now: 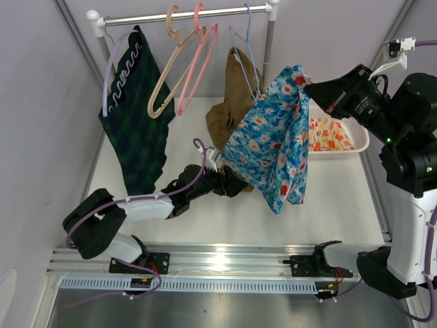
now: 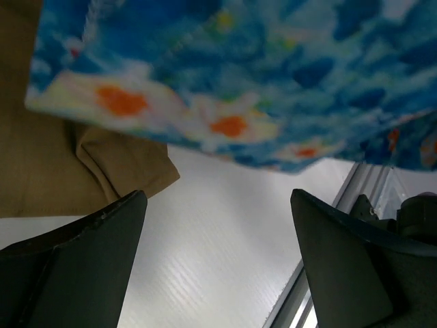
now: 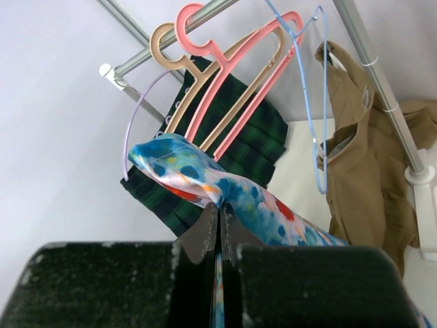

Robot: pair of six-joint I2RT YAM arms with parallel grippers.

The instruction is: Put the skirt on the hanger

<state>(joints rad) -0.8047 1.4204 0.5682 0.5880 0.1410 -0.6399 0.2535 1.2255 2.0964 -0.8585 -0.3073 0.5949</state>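
Black, wedge-shaped fingers of the left end effector stand wide apart and empty above the ribbed white worktop, beneath a blurred hem of the blue floral skirt. From overhead, that hem partly hides them. Opposite, the right end effector pinches a bunched corner of the skirt, holding it in the air, apart from the pink and tan plastic hangers on the steel rail. Its wrist view and the overhead view show the grip.

Blurry floral skirt, partly beyond upper edge.
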